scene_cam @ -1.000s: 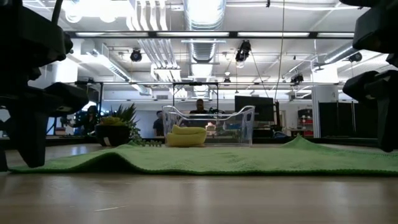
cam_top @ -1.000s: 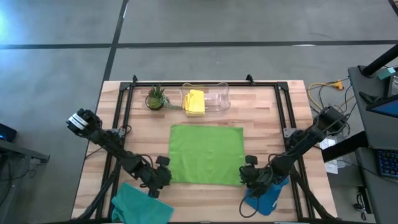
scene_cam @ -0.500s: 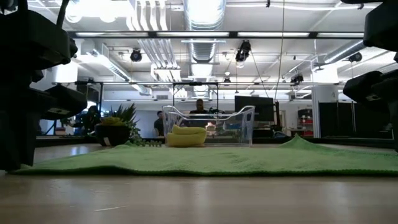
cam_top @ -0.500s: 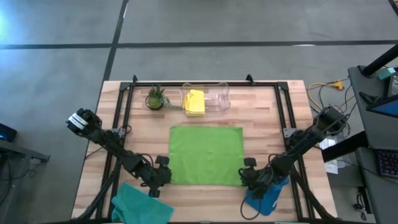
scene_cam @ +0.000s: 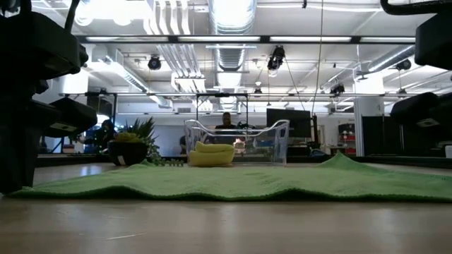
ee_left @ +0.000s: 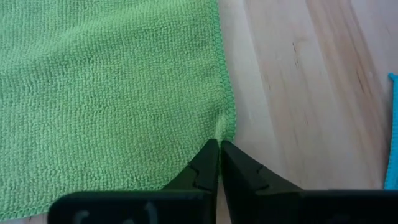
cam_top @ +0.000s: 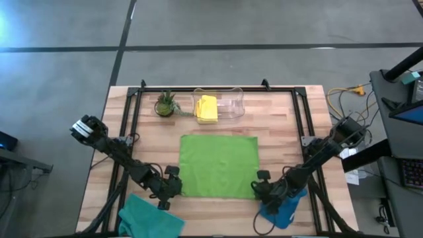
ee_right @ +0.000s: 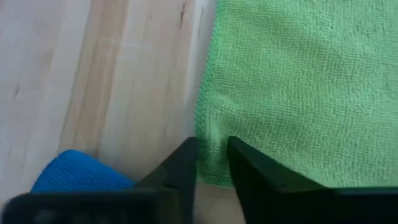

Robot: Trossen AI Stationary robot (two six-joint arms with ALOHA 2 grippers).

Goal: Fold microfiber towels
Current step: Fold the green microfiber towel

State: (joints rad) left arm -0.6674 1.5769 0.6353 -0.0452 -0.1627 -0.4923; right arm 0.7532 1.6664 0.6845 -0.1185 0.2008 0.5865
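The high view is evenly lit, with only soft, short shadows under the arms on the table. In the low view, strong ceiling lamps make glare at the top, the arms are only black silhouettes, and the near wood is blurred. Both wrist views are bright; the lime green towel is sharp in the left one and softer in the right.

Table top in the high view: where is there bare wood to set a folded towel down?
Free: bare wood either side of the lime green towel, and between it and the clear bin. Crowded: near edge, with both grippers, teal towel and blue towel.
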